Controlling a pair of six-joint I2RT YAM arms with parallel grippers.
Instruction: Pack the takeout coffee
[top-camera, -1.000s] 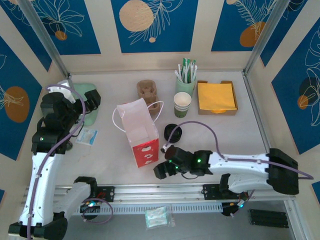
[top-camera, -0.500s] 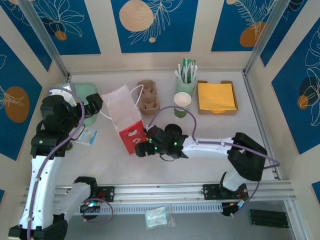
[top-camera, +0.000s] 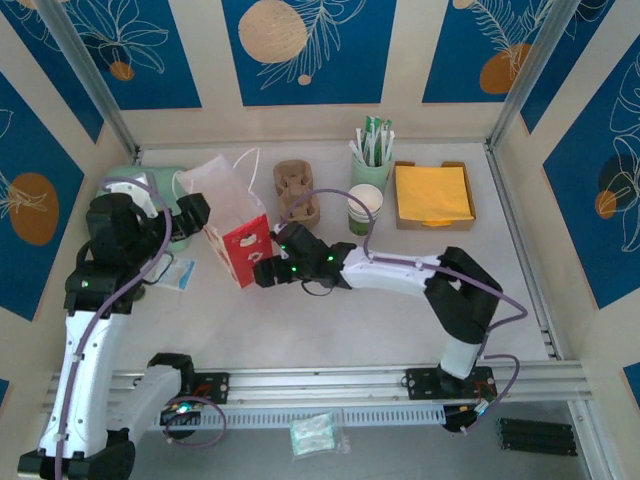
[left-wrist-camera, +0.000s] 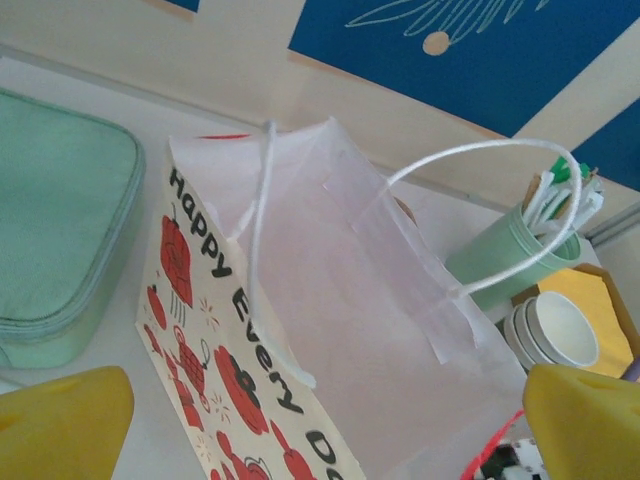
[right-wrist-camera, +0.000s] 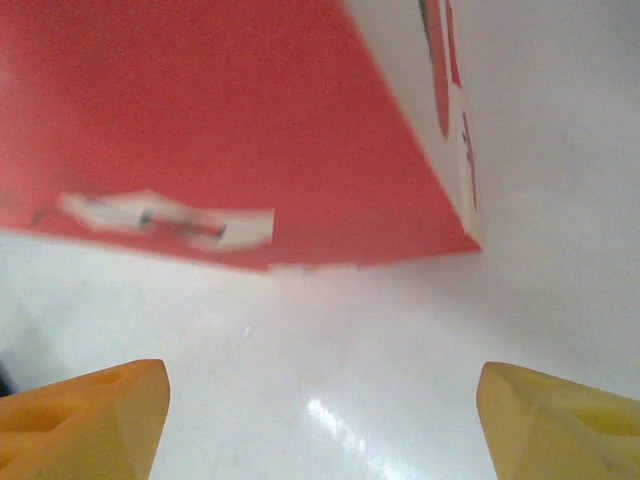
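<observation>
- Tabletop (top-camera: 400, 310): paper bag (top-camera: 236, 240) shifted from centre to left-rear, still upright, mouth up (shoved, not lifted, by the look of it).
- Meaning: bag staged for holding open; packing not started.
- Right arm stretched low across tabletop; right tool (top-camera: 263, 272) released, fingers spread at bag's red base.
- Left arm raised; tool released beside bag rim.
- Takeout coffee cup (top-camera: 364, 208) upright at rear, beside cup carrier (top-camera: 297, 190), apart from bag.

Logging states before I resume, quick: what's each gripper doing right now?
Left gripper: open, empty, facing the paper bag.
Right gripper: open, empty, the bag's red base just ahead.
</observation>
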